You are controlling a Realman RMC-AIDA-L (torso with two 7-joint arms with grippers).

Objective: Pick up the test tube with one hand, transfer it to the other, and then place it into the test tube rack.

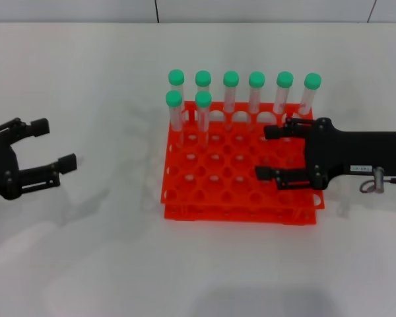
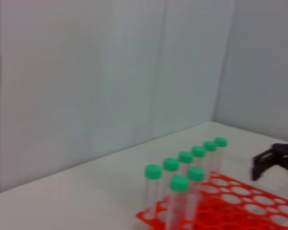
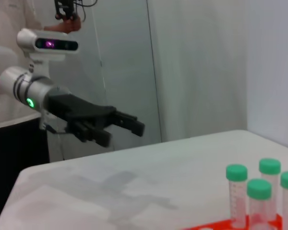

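Observation:
The orange-red test tube rack (image 1: 237,212) stands mid-table. Several green-capped test tubes (image 1: 257,92) stand upright in its two back rows. No tube is in a gripper, and none lies on the table. My left gripper (image 1: 56,142) is open and empty, low over the table well left of the rack; it also shows in the right wrist view (image 3: 126,135). My right gripper (image 1: 265,152), with the white label, is open and empty over the rack's right side. One of its fingers (image 2: 266,160) shows in the left wrist view beyond the tubes (image 2: 178,184).
The white table (image 1: 119,264) runs to a wall at the back. A person in white (image 3: 5,28) stands behind my left arm in the right wrist view. The rack's near corner (image 2: 151,218) and several tubes (image 3: 258,190) show close to the wrist cameras.

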